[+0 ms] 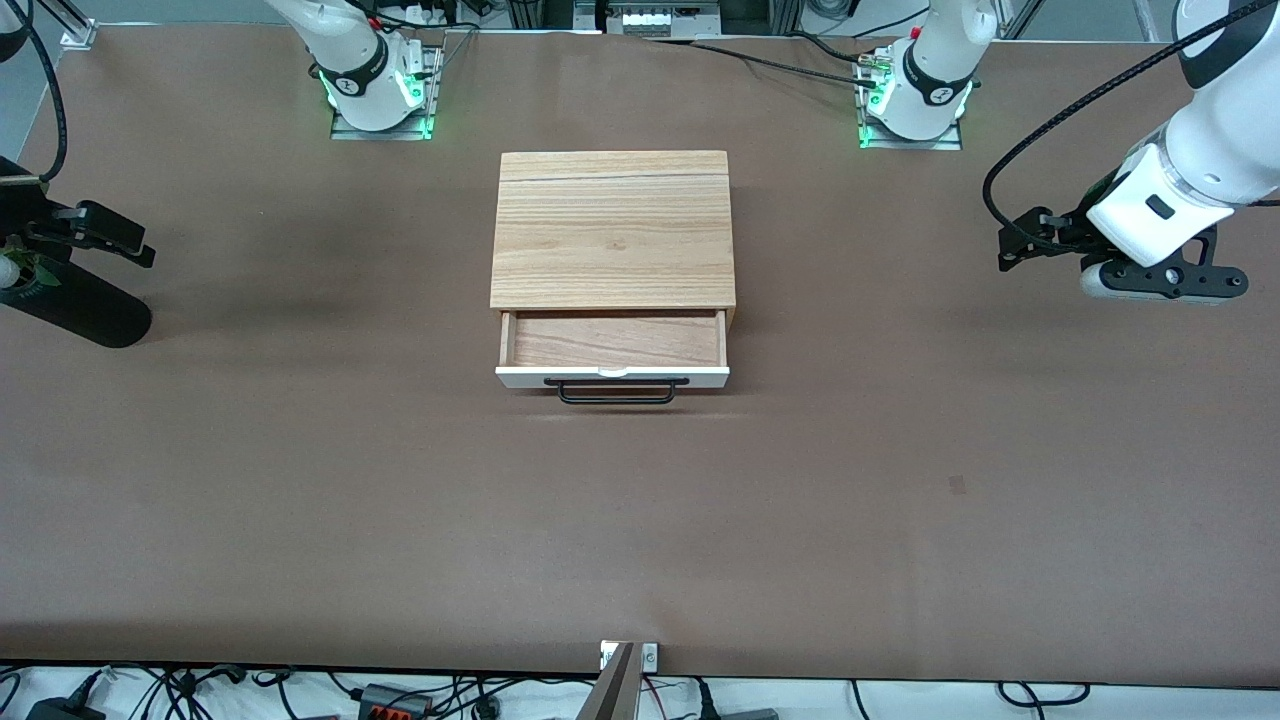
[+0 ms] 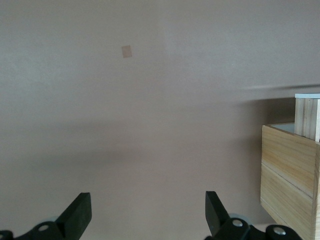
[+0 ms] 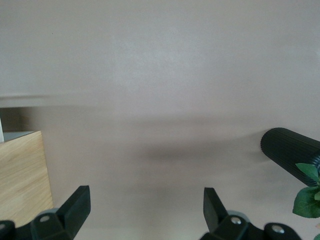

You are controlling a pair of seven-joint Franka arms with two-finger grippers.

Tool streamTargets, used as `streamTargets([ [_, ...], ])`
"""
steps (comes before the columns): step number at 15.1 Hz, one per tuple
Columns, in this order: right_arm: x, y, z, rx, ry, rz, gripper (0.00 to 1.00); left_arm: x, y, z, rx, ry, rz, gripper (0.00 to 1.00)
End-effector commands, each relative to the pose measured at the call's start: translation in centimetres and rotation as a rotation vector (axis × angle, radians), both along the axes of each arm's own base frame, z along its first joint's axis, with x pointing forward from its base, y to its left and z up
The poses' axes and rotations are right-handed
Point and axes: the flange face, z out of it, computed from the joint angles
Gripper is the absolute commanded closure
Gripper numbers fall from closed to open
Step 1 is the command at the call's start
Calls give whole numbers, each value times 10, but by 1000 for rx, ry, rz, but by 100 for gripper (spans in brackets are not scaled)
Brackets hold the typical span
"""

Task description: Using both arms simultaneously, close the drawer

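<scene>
The light-oak cabinet (image 1: pixel 612 230) stands mid-table. Its drawer (image 1: pixel 613 343) is pulled part way out toward the front camera, with its white front panel and black bar handle (image 1: pixel 615 390) showing; the tray is bare inside. My left gripper (image 1: pixel 1168 284) hangs over the table toward the left arm's end, well clear of the cabinet. In the left wrist view it (image 2: pixel 148 215) is open and empty, with the cabinet (image 2: pixel 290 175) and drawer side (image 2: pixel 306 117) off to one side. My right gripper (image 1: pixel 60 228) is over the right arm's end, open and empty (image 3: pixel 147 210), with the cabinet corner (image 3: pixel 22 170) in view.
A black ribbed cylinder (image 1: pixel 80 310) with green leaves (image 3: pixel 305 195) stands at the right arm's end of the table, also in the right wrist view (image 3: pixel 290 150). A small mark (image 1: pixel 957 485) is on the brown table cover. Cables run along the front edge.
</scene>
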Motion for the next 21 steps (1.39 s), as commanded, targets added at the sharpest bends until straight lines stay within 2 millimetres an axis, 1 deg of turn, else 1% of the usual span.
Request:
streamTargets([
  [1,0,1,6,3,-1,-6,0,1,-3,4,-15,3,-11,0],
  [9,-2,1,4,2,13,-7,0,1,-5,3,-16,5,-12,0],
  [12,-2,1,4,3,13,-6,0,2,-14,0,-17,11,-27,0],
  [13,-1,1,3,3,14,0,0,3,-18,-4,-22,16,-33,0],
  [14,-1,1,5,3,13,-1,0,6,-22,-11,-58,33,-30,0],
  [15,-1,2,4,2,19,-1,0,10,-21,-19,-105,50,-13,0],
  [16,-2,2,4,2,21,-3,0,15,-22,-31,-133,76,-5,0],
  [18,-3,3,2,6,40,-3,0,32,-33,-64,-146,130,-17,0],
  [20,-4,17,-1,1,59,22,0,46,-53,-77,-196,147,-30,0],
  [21,-3,20,-7,2,83,27,0,53,-57,-85,-227,160,-23,0],
])
